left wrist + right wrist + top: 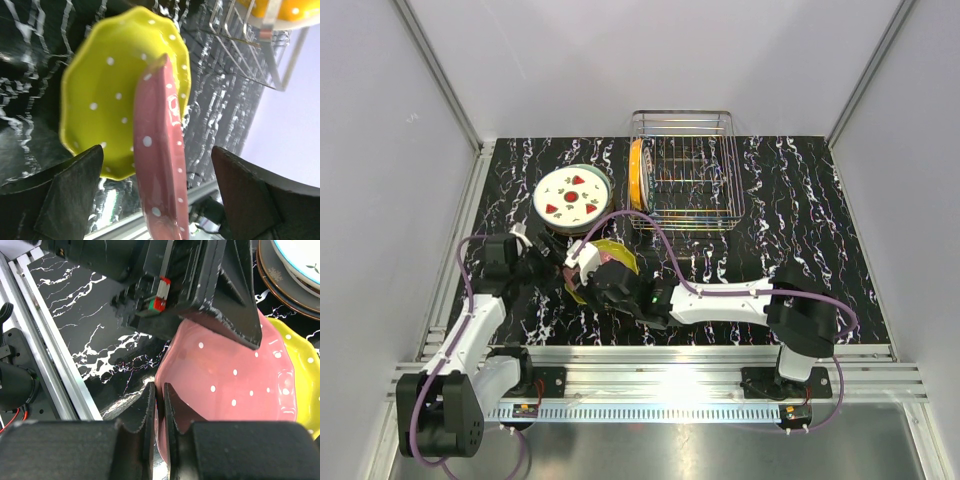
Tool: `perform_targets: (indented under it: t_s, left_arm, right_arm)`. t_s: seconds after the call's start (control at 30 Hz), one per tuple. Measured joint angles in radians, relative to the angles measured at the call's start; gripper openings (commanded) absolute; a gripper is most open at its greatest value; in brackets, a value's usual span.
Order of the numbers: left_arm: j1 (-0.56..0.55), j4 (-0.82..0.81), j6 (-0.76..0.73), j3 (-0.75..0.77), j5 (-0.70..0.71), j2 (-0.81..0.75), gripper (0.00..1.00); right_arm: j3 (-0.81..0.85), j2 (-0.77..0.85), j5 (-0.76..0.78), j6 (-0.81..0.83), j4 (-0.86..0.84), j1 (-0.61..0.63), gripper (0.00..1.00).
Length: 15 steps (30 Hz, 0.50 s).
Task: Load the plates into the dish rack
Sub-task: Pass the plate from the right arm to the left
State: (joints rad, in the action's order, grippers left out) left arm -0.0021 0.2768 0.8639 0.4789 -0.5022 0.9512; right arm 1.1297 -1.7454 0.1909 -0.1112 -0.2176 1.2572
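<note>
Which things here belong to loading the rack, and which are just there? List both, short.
For the job:
dish rack
orange plate standing in it
stack topped by the white plate with red motifs
pink plate, pinched at its rim by the right gripper
yellow plate next to it

Just there:
marbled table top
purple cables
aluminium rail

Seen from above, the right hand point(585, 268) hides most of the pink plate point(235, 385); the left wrist view's top edge crops the orange plate point(282, 9)
</note>
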Motion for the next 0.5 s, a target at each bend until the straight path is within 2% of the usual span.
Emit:
perform_targets:
  t_s: [0.23,0.27,0.4,0.5]
  left_arm:
    - [-0.005,-0.099,0.07,-0.059,-0.079,0.0,0.68]
    - [-0.008,-0.106,0.076,-0.064,-0.086,0.0,0.59]
    - [-0.015,-0.118,0.085,-0.068,-0.105,0.0,0.39]
    - [-0.016,-0.103,0.071,-0.066,-0.108,0.0,0.32]
  right_arm:
    - [-0.001,0.0,0.001,0.005,-0.007,-0.002,0.0]
    - [-0.001,0.0,0.001,0.007,-0.008,-0.002,0.0]
    - [-0.001,0.0,0.001,0.013,-0.009,-0.002,0.0]
    - [0.0,0.0,0.003,0.017,-0.009,-0.002,0.0]
